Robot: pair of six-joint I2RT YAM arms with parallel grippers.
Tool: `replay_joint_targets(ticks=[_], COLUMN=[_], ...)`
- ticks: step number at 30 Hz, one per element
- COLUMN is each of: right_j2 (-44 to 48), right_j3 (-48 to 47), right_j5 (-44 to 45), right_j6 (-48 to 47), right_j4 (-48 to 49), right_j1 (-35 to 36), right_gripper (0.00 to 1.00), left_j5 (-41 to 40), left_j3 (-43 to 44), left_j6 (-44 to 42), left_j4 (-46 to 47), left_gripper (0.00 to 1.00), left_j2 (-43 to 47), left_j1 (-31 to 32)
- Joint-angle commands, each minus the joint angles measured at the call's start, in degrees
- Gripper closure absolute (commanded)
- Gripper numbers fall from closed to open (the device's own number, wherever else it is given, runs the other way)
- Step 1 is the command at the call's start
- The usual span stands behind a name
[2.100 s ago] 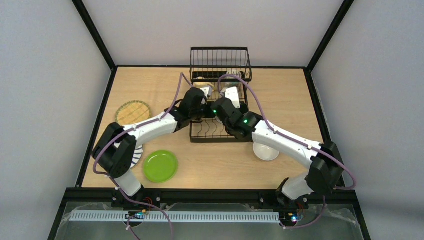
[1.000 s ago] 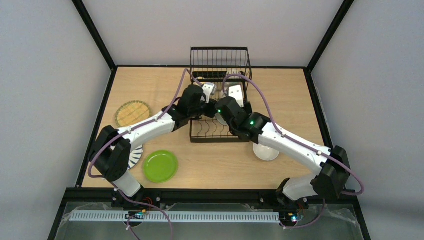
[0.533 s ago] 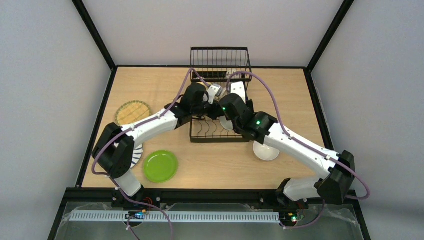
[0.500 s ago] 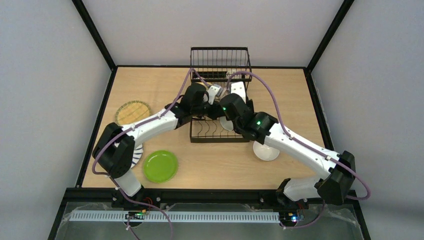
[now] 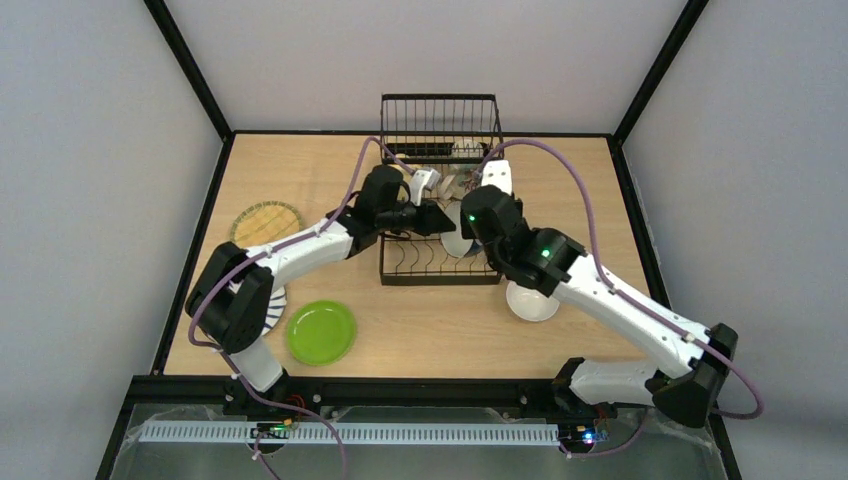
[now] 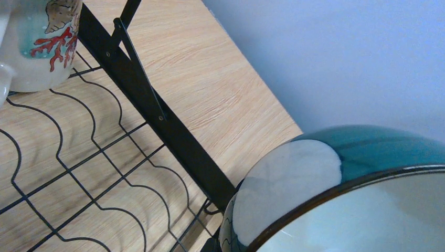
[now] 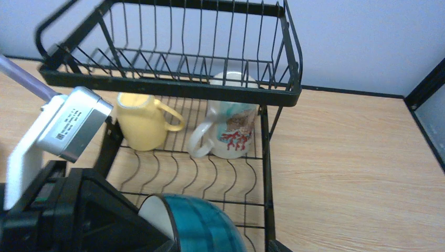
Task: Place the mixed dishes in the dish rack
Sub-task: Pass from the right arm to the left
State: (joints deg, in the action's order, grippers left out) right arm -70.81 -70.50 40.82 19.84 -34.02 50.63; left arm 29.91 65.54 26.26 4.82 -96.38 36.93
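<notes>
The dish rack (image 5: 432, 280) stands mid-table, its tall basket (image 7: 173, 89) at the far end. My left gripper (image 5: 440, 222) is shut on the rim of the blue bowl (image 5: 458, 243), holding it on edge over the slotted base near the right rail. That bowl (image 6: 341, 178) fills the lower right corner of the left wrist view, white inside, teal outside. My right gripper (image 5: 478, 212) stands open just above and behind the bowl (image 7: 204, 226), off it. A pale yellow mug (image 7: 139, 121) sits in the rack under the basket. The white bowl (image 5: 530, 302) lies on the table under my right arm.
A white mug with a red coral print (image 7: 231, 134) stands beside the yellow one. On the table's left are the tan woven plate (image 5: 266, 225), the striped plate (image 5: 272, 310) half under my left arm, and the lime green plate (image 5: 321, 332).
My right gripper has opened and lifted up, away from the blue bowl. The left gripper keeps its hold on the bowl over the rack base.
</notes>
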Motion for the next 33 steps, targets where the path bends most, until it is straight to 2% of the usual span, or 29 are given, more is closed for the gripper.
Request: replay_joint_targets(ticks=[1,15,23,33], right_j2=[3.48,4.81,5.58,5.22], right_j3=[1.15,2.96,4.66,2.69], right_j5=[-2.27,-6.36,-7.10,-11.81], right_j6=[3.10,6.04,7.63,9.00], right_j4=[-1.36,-1.74,-2.25,-2.35], right_j1=[-0.25,-1.80,-2.38,-2.38], right_gripper=[0.00,0.00,0.00,0.00], left_j5=[5.99,9.84,10.51,10.08], left_j3=[-1.55,-7.65,-9.26,-9.67], left_j6=[8.22,21.54,25.70,26.59], left_j4=[12.18,28.31,33.14,34.21], left_gripper=[0.98,0.98,0.98,0.98], left_j2=[0.24,-0.14,-0.17,-0.84], left_j1=[-1.23,-2.90,-3.33,-3.31])
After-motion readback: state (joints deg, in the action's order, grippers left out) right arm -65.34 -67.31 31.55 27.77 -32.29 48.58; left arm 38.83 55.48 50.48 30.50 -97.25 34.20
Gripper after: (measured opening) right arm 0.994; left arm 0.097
